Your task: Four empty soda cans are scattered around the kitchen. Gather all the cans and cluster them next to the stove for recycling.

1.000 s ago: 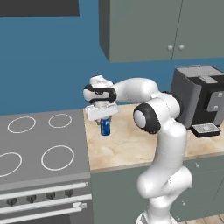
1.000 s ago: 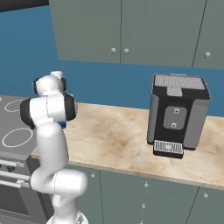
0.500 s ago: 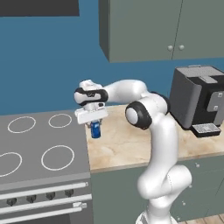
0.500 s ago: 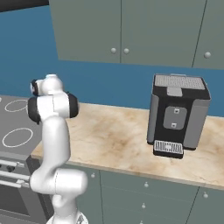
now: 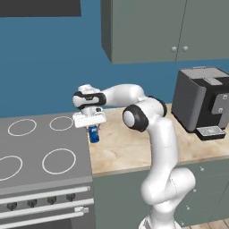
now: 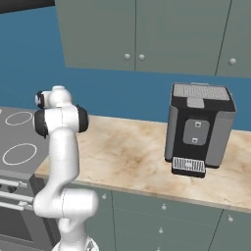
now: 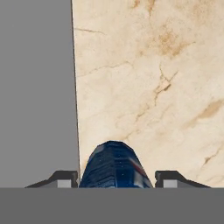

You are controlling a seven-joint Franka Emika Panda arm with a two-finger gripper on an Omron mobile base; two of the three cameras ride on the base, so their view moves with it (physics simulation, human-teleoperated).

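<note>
A blue soda can [image 5: 94, 134] stands upright between the fingers of my gripper [image 5: 93, 129], low over the beige counter right beside the stove's [image 5: 40, 154] right edge. In the hand view the blue can [image 7: 115, 168] sits between both fingertips of the gripper [image 7: 116, 179], which is shut on it. The grey stove [image 7: 35, 87] lies on the left and the marble counter [image 7: 153, 87] on the right. I cannot tell whether the can touches the counter. The arm reaches leftward from its base, and the stove [image 6: 14, 142] also shows at the left of the right base view.
A black and grey coffee machine [image 5: 201, 103] stands on the counter's right end, also visible as the coffee machine [image 6: 198, 127]. Grey-green wall cabinets [image 5: 165, 29] hang above. The stove's knob row [image 5: 40, 203] faces the front.
The arm swung left with the blue can, carrying it from mid-counter to the stove's edge and a little lower. The jaws have stayed closed around the can.
</note>
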